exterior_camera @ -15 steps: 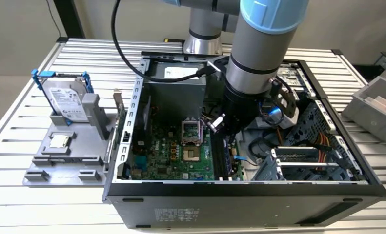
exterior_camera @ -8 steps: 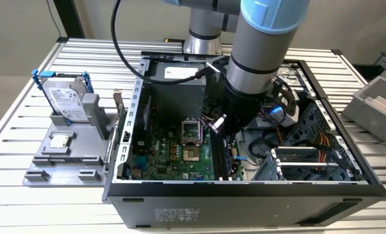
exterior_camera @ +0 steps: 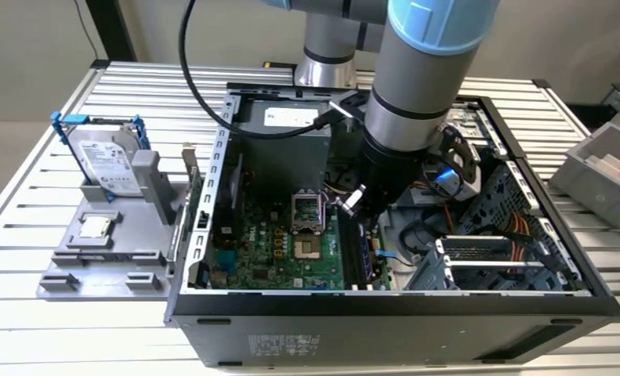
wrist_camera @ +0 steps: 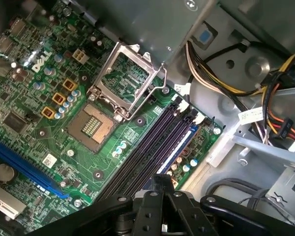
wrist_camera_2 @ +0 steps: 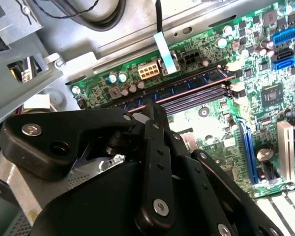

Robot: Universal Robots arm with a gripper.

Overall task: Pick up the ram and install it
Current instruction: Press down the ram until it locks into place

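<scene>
The ram point(wrist_camera: 179, 143) is a thin blue-green stick that stands in the outermost of the long black slots point(wrist_camera: 147, 152) on the green motherboard; in the second wrist view the ram point(wrist_camera_2: 187, 84) lies along the board's edge beside the slots point(wrist_camera_2: 196, 98). My gripper point(exterior_camera: 355, 204) hangs inside the open computer case, just above the slots. In both wrist views its black fingers point(wrist_camera: 162, 183) meet at the middle, shut, with nothing seen between them. The fingers point(wrist_camera_2: 155, 115) hover over one end of the slot row.
An open processor socket point(wrist_camera: 96, 128) lies beside the slots. Bundled cables point(wrist_camera: 265, 98) and drive bays point(exterior_camera: 498, 251) crowd the case's right side. Outside the case stand a silver hard drive in a blue frame point(exterior_camera: 106, 160) on a grey fixture point(exterior_camera: 111, 251), and a grey bin point(exterior_camera: 607, 168).
</scene>
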